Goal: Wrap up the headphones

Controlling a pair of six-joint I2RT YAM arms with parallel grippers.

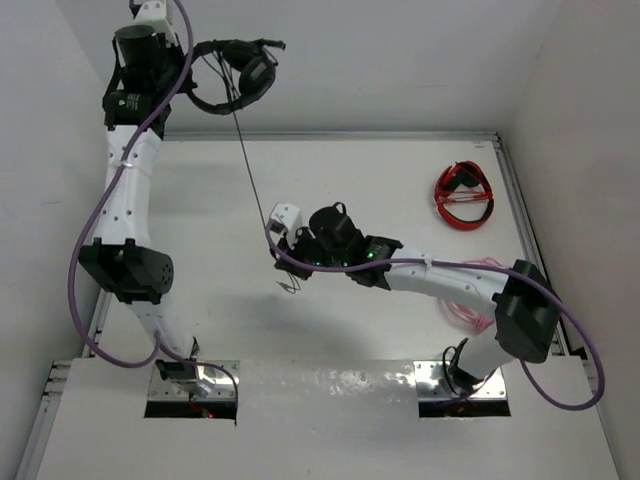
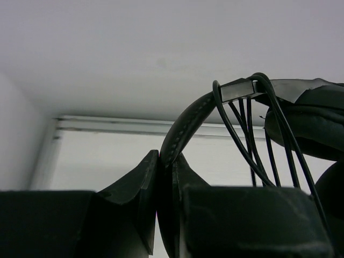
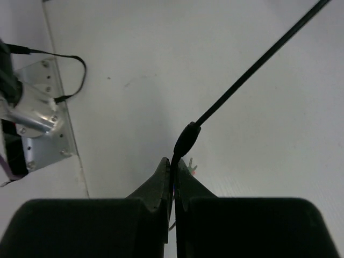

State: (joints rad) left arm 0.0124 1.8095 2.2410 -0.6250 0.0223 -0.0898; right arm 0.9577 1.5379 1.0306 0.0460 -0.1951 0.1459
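The black headphones (image 1: 235,72) hang high at the back left, held by my left gripper (image 1: 190,65). In the left wrist view the gripper (image 2: 167,161) is shut on the padded headband (image 2: 185,129), with several cable loops (image 2: 252,145) draped over the band. The thin black cable (image 1: 248,165) runs taut down to my right gripper (image 1: 283,240) at mid-table. In the right wrist view that gripper (image 3: 174,166) is shut on the cable just below its splitter (image 3: 186,138). The plugs (image 1: 290,288) dangle below the right gripper.
Red headphones (image 1: 464,196) lie at the back right of the table. A coil of pink cord lies partly hidden under my right arm. White walls close in on the left, back and right. Metal base plates (image 1: 190,390) sit at the near edge.
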